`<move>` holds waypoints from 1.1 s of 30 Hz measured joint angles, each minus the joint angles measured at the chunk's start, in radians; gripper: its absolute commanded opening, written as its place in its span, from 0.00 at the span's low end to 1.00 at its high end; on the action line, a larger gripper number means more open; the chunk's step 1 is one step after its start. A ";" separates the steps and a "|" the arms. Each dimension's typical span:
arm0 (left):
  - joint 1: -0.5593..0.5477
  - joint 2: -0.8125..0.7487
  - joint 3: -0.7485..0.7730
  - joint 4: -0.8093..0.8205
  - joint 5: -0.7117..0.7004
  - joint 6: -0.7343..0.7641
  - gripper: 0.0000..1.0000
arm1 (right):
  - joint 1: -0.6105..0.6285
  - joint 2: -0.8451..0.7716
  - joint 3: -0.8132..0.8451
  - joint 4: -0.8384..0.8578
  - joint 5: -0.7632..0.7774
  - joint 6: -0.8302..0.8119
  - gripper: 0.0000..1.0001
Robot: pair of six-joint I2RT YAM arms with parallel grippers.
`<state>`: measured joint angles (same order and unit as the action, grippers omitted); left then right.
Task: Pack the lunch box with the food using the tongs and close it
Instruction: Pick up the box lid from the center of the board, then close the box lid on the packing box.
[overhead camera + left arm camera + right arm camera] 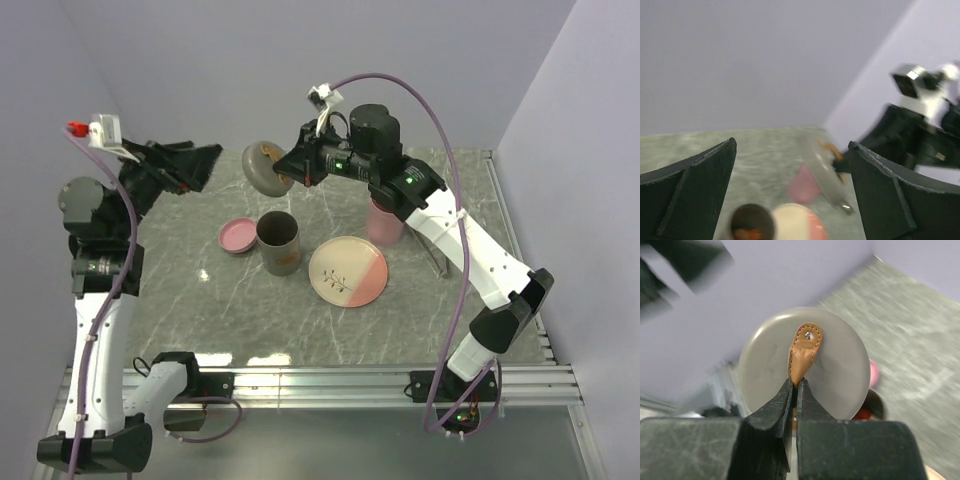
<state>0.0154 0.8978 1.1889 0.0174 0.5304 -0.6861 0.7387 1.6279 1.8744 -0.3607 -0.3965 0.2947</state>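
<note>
Box [278, 240]: grey cylinder, upright mid-bench, mouth uncovered. Something red shows inside it [863, 414], likely food; the rest of the food can't be seen. Plate [348, 272], just right of the box and nearer, looks bare, so packing is probably done. Tongs: can't pick them out in any view.

Grey round lid [262, 168] is up in the air, far of the box, tilted on edge. Right gripper [795, 385] is pinched tight on the lid's brown tab [805, 352], and the lid sticks out in front of the grip, still to be turned before it can be lowered flat.

Left gripper [195, 165]: jaws wide, nothing between them, raised at far left, apart from the lid. It's probably clear of the way so the right arm can work alone.

Small pink lid [237, 236] lies flat, touching or just left of the box; it may need to go on first. Pink cup [385, 225] stands right of the box, under the right arm.

Next step, as a judgement: close the box.
</note>
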 measured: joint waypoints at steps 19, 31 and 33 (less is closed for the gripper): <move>0.084 0.186 0.172 -0.541 -0.241 0.378 0.99 | 0.072 0.270 0.216 -0.490 0.202 -0.366 0.00; 0.117 0.187 0.142 -0.562 -0.187 0.380 0.99 | 0.106 0.365 0.226 -0.487 0.249 -0.385 0.00; 0.123 0.188 0.142 -0.562 -0.173 0.377 0.99 | 0.116 0.382 0.228 -0.488 0.256 -0.387 0.00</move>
<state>0.1383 1.0855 1.3308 -0.5442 0.3573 -0.3088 0.8543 2.0098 2.1021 -0.8482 -0.1410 -0.0925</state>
